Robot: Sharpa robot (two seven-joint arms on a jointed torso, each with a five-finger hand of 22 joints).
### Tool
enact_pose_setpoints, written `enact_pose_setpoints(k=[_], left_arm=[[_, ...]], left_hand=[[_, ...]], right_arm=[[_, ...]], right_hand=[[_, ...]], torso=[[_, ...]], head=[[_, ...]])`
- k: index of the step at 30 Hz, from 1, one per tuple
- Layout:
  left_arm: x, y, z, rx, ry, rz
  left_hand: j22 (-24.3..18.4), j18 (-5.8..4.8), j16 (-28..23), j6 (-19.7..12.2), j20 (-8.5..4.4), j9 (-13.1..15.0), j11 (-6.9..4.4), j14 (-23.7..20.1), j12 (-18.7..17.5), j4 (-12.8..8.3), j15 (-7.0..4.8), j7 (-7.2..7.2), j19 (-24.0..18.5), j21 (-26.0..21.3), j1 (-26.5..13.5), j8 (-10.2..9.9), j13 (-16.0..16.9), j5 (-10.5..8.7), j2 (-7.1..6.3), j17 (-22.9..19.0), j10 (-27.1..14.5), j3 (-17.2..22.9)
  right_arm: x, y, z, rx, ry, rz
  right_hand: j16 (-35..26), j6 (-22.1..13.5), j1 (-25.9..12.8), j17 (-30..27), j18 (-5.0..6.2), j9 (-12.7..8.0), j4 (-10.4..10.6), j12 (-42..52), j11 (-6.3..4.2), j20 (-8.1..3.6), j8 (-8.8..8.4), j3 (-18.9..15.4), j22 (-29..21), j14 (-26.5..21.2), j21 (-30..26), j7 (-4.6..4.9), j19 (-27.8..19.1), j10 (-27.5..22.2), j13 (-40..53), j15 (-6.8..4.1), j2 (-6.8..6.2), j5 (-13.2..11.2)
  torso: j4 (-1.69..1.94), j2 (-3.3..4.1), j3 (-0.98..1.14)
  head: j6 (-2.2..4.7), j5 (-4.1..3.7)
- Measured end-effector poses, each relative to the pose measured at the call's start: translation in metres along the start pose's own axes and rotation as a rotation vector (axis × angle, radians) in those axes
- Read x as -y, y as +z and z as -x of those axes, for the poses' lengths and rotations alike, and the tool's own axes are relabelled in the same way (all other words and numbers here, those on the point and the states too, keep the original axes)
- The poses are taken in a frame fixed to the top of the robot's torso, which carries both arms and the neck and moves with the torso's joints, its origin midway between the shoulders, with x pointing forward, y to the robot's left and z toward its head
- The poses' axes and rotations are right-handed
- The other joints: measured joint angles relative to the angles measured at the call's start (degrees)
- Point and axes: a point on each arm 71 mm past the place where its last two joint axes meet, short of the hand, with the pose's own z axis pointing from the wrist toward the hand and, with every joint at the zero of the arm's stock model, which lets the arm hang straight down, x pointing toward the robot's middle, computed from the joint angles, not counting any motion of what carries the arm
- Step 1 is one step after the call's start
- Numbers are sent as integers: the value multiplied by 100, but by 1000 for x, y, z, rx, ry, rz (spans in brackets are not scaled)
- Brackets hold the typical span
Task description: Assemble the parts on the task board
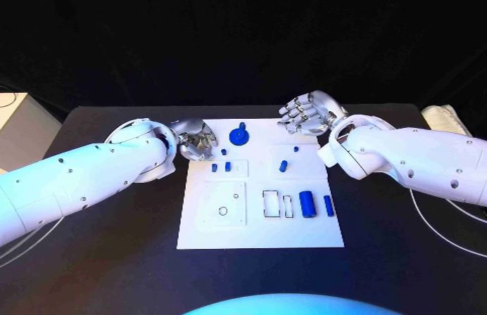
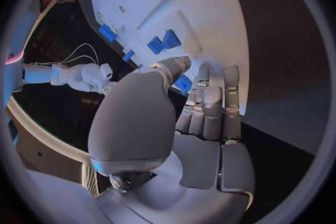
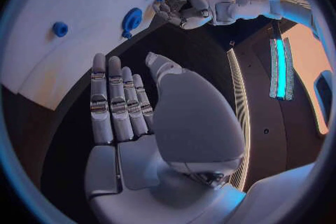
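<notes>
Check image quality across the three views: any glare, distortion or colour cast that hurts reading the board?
Head view: task board is bright, near blown out, but the blue parts read sharply; blue cast on both arms. Left wrist view: fisheye bends the board edge; left hand covers much of the board. Right wrist view: right hand sharp, board curved, a cyan strip glares.

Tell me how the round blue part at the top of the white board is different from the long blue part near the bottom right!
The round blue part is wide and disc-shaped with a knob; the long blue part is a slim rod lying flat. The round one sits at the task board's far edge, between the left robot hand and the right robot hand; the long one lies nearer the robot, away from both. Neither is held, and both are blue.
</notes>
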Motion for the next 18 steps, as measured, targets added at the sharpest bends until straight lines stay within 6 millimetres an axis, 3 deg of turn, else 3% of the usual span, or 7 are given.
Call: enact_pose_setpoints(k=[4,6,7,9,10,13,18], left_arm=[[-12,-6,8,41,-40,19],[-19,-11,13,70,-90,22],[-22,-14,16,84,-119,21],[-30,-22,22,113,-199,17],[-34,-25,24,124,-239,12],[-42,-37,29,145,-402,-10],[-47,-54,31,154,-666,-66]], left_hand=[[-42,0,7,353,0,72,-26,-102,131,-60,-41,76,0,-44,127,197,109,0,106,-144,53,60],[-42,0,7,502,0,97,-18,-102,213,-98,-41,78,0,-44,156,282,169,0,135,-138,80,98],[-42,0,-53,588,0,107,-18,-187,239,-120,-26,89,0,-45,172,328,198,0,152,-302,80,120],[-46,1,-212,648,-4,111,36,-446,241,-109,10,113,-41,-71,179,347,210,0,158,-702,-41,131],[-53,1,-256,649,8,111,57,-499,241,-95,28,114,-55,-75,179,348,217,0,158,-792,-80,145],[-72,0,-271,648,23,102,74,-512,241,-76,41,114,-69,-111,136,347,236,0,135,-866,-118,126],[-96,0,-271,600,60,85,74,-543,241,10,72,132,-106,-179,8,347,269,22,110,-875,-167,71]], right_arm=[[4,0,5,-7,-62,10],[6,0,7,-17,-106,18],[7,0,7,-24,-130,22],[9,0,9,-45,-193,32],[10,0,9,-56,-224,37],[11,-1,8,-98,-333,54],[13,-3,7,-148,-510,80]], right_hand=[[438,289,92,291,0,-17,-172,-53,-147,-313,-25,179,300,820,574,-109,663,349,0,-279,-11,-7],[819,501,199,532,-1,-16,-255,-93,-246,-471,-25,353,530,1346,954,-195,1036,620,3,-445,1,-188],[1247,674,146,915,-1,-29,-293,-320,-316,-605,-118,668,857,1519,1382,-253,1141,868,0,-508,-92,-222],[1777,799,56,1353,-1,-30,-362,-546,-377,-689,-208,973,1499,1604,2086,-289,1179,1068,8,-559,-182,-230],[2205,845,-1,1695,-90,-20,-410,-668,-407,-705,-253,1133,2314,1621,2905,-319,1287,1159,17,-576,-235,-255],[3634,904,-250,2891,-315,46,-494,-913,-429,-697,-307,1368,4012,1621,4587,-355,1472,1277,24,-576,-301,-364],[4296,964,-438,3424,-314,120,-541,-1155,-406,-657,-336,1414,4574,1621,5109,-377,1405,1191,24,-576,-386,-507]], torso=[[0,0,0],[-1,0,0],[-1,0,0],[-2,-1,0],[-2,-1,0],[-2,2,-1],[2,5,-9]], head=[[27,-19],[51,-45],[58,-57],[85,-105],[102,-130],[141,-202],[197,-299]])
